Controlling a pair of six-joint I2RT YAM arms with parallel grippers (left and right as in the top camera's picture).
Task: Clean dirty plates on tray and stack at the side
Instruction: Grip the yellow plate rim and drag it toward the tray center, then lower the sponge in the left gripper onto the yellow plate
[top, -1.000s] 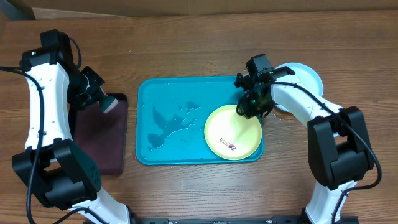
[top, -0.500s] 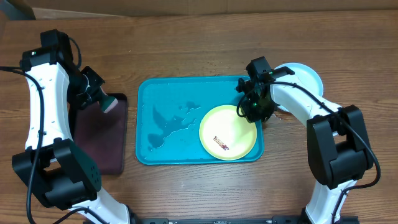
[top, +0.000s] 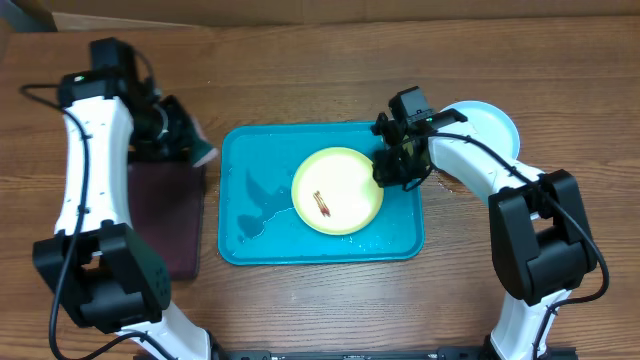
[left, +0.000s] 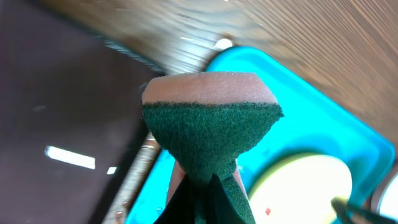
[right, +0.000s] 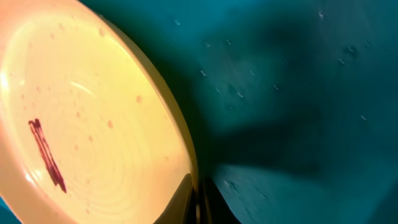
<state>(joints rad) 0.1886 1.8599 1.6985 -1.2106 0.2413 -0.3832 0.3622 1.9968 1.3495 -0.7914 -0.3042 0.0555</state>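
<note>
Near middle of teal tray (top: 250, 235): yellow-green plate (top: 335, 190), red smear on it. Pinched tight at right rim by right gripper (top: 387, 178). Squeezed in left gripper (top: 188, 143), left of tray's far-left corner: sponge (left: 211, 130).

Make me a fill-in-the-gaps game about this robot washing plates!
The left hand holds a green and pink ___.
The right hand pinches the yellow plate's ___.
That plate lies on the teal ___.
Missing words: sponge; rim; tray.
</note>
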